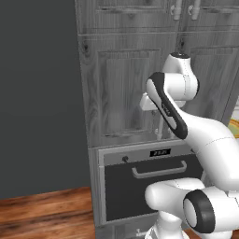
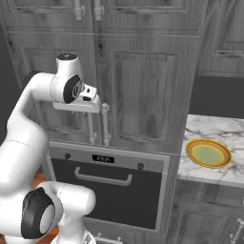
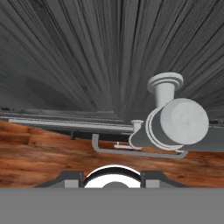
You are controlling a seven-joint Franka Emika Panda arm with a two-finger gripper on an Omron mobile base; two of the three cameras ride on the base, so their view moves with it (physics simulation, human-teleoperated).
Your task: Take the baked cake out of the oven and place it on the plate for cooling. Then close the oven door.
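The oven sits low in the grey cabinet wall, and its dark oven door stands shut, silver bar handle across the top. That handle also shows far below in the hand view. The baked cake is hidden behind the door. On the marble counter to the right lies the plate, yellow-rimmed and bare. My gripper hangs above the oven, pointing down, close against the cabinet doors and just left of their vertical handles. It is open and holds nothing.
Two vertical cabinet handles stand right beside the hand. The marble counter lies to the right of the oven. Wooden floor spreads to the left, before a dark wall.
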